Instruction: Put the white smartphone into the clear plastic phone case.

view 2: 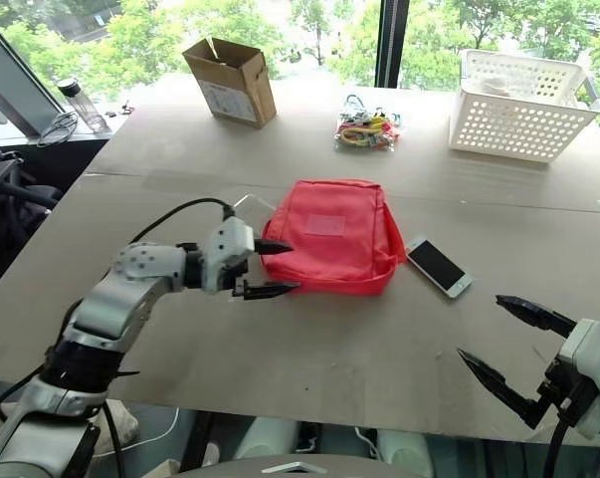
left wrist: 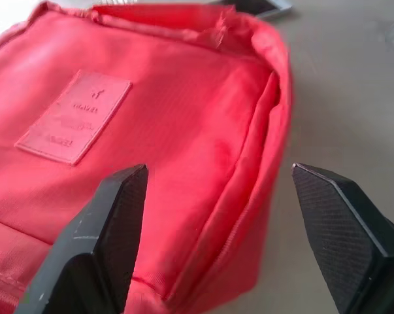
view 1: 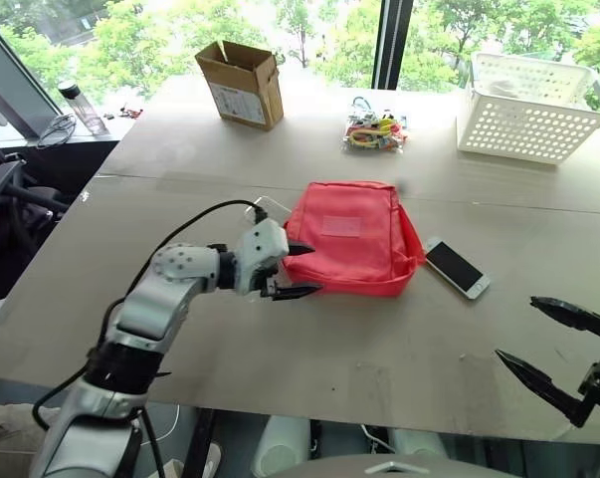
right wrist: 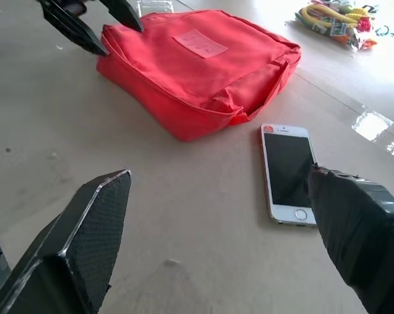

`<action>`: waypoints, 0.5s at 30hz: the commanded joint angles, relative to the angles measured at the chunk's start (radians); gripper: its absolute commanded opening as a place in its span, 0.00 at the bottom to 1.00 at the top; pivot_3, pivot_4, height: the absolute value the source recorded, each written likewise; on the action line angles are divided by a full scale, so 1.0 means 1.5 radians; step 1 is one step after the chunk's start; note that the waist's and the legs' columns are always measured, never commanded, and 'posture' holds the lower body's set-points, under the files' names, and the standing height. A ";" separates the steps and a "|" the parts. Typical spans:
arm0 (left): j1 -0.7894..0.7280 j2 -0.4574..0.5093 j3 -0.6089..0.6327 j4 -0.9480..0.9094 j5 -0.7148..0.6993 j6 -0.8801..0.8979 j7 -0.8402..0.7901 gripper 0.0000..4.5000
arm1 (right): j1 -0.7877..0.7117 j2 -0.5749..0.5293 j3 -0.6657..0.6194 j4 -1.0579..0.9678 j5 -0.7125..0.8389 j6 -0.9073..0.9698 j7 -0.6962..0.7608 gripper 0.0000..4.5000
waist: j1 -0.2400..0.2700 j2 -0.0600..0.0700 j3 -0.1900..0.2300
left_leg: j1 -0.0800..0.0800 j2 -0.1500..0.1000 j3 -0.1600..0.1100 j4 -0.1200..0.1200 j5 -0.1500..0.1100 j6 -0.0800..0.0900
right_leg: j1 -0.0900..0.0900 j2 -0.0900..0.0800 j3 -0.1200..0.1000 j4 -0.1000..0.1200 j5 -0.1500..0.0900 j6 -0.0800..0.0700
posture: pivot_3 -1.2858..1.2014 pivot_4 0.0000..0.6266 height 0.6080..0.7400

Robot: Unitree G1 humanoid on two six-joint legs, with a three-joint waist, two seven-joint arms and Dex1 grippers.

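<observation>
Beside red pouch (view 1: 351, 237): white smartphone (view 1: 456, 267), screen up.

A red pouch (view 1: 351, 237) lies flat in the middle of the worktop (view 1: 379, 349), label patch up. Behind it at the far edge stand an open cardboard box (view 1: 242, 84), a bag of coloured bits (view 1: 375, 131) and a white perforated basket (view 1: 528, 108). A bottle (view 1: 81, 106) stands on the side ledge.

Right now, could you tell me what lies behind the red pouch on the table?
A clear plastic phone case peeks out at the red pouch's far left corner; the pouch covers part of it. Farther back lies a colourful bundle.
</observation>
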 commanded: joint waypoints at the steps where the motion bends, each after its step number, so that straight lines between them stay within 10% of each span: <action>1: -0.028 -0.021 -0.036 0.091 0.071 -0.088 0.016 0.68 | 0.019 0.014 -0.019 -0.033 -0.001 -0.009 -0.009 1.00 | -0.003 -0.001 0.000 | 0.000 0.000 0.000 0.000 0.000 0.000 | 0.000 0.000 0.000 0.000 0.000 0.000 | 0.52 0.24 1.00; 8: -0.021 -0.052 0.087 0.075 -0.041 -0.152 0.027 0.02 | 0.035 0.036 -0.001 -0.042 -0.019 -0.025 -0.013 1.00 | -0.005 -0.001 0.000 | 0.001 0.000 0.000 0.001 0.000 0.000 | 0.000 -0.001 0.001 0.001 0.000 0.000 | 0.52 0.24 1.00; 15: -0.134 0.060 0.314 0.216 0.056 -0.337 0.314 0.00 | -0.023 0.014 0.048 -0.003 -0.030 -0.028 0.001 1.00 | -0.013 -0.005 0.002 | -0.001 0.000 0.000 0.001 0.000 0.000 | -0.003 -0.001 0.001 0.004 0.000 0.000 | 0.52 0.24 1.00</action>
